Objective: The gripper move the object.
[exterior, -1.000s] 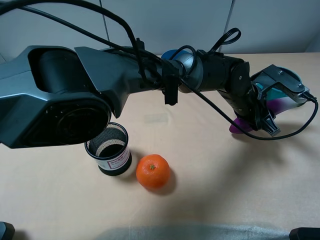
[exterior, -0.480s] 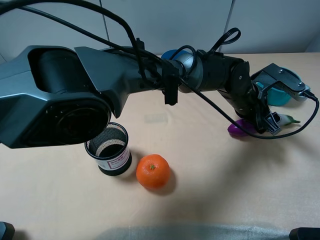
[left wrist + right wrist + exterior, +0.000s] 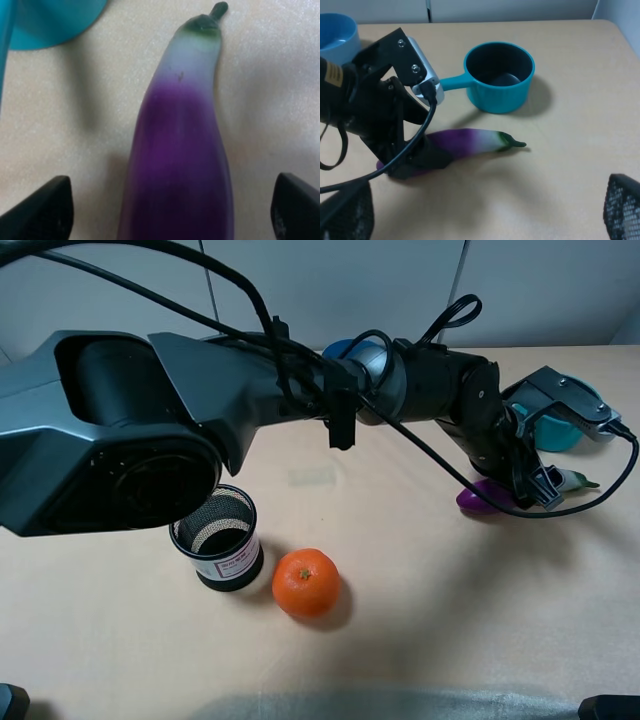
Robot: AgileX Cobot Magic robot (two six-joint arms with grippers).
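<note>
Released from the raised position it held a second ago, the purple toy eggplant [image 3: 470, 141] now lies flat on the tan table [image 3: 420, 630], and in the last half-second it has barely shifted. The left gripper [image 3: 172, 212], carried by the black arm that reaches across to the right side of the high view, has opened and straddles the thick purple end. Its two dark fingers [image 3: 47, 210] stand wide apart, with bare table showing on either side between each finger and the fruit's glossy skin, so the jaws are spread and not clamped. The eggplant's whitish neck and green stem tip point away from the gripper, towards the right edge of the high view. A teal saucepan [image 3: 500, 75] stands near the eggplant on the far side, apart from it, its handle running towards the grey module on the left gripper's wrist. The right gripper [image 3: 482, 210] hangs above the table near the eggplant, its mesh-patterned fingertips far apart with nothing between them. Well away, towards the left of the high view, an orange [image 3: 306, 582] sits just beside a black mesh cup [image 3: 217, 537]. A blue bowl [image 3: 335, 32] rests at the far edge of the table behind the arm.
</note>
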